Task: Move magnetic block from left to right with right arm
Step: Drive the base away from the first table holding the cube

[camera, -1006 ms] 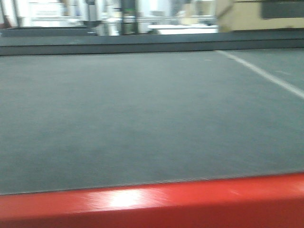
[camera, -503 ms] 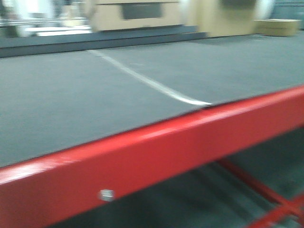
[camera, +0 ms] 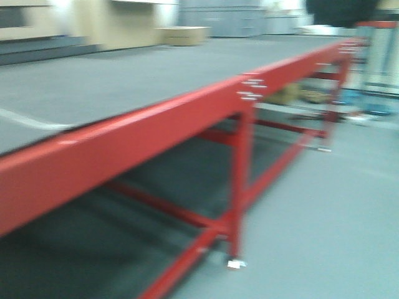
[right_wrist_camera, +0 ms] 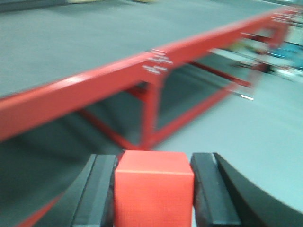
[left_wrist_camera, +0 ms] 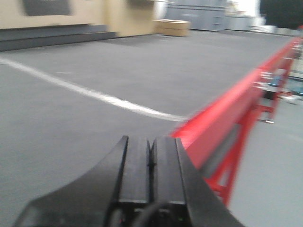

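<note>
Magnetic block (right_wrist_camera: pixel 154 189) was pinched between right gripper (right_wrist_camera: pixel 154 203) jaws, with left gripper (left_wrist_camera: pixel 150 158) jaws pressed together. It could be dropped short of the bench (right_wrist_camera: pixel 71 90) ahead if jolted.

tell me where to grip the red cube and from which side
Grip the magnetic block across two opposite flat faces, pads centred, coming square to a third face. Its faces are plain and parallel, so any pair should seat flush. The right gripper holds it this way now, a finger on each side face.
</note>
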